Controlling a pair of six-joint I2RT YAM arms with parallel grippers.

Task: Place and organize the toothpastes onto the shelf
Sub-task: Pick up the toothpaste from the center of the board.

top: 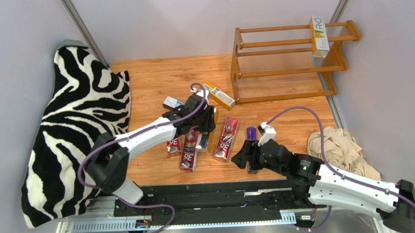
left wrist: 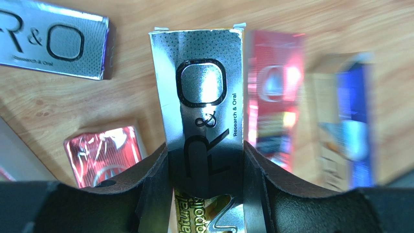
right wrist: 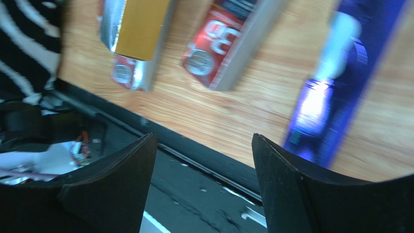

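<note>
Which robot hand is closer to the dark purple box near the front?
Right. The right gripper is just beside the purple box; the left gripper is farther left, gripping a silver carton.

Toothpaste cartons in a cluster near shelf; white carton lying flat on it.

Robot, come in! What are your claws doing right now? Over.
Left claw shut on silver carton, red cartons close beside. Right claw open, empty, near purple carton. White carton on shelf.
</note>
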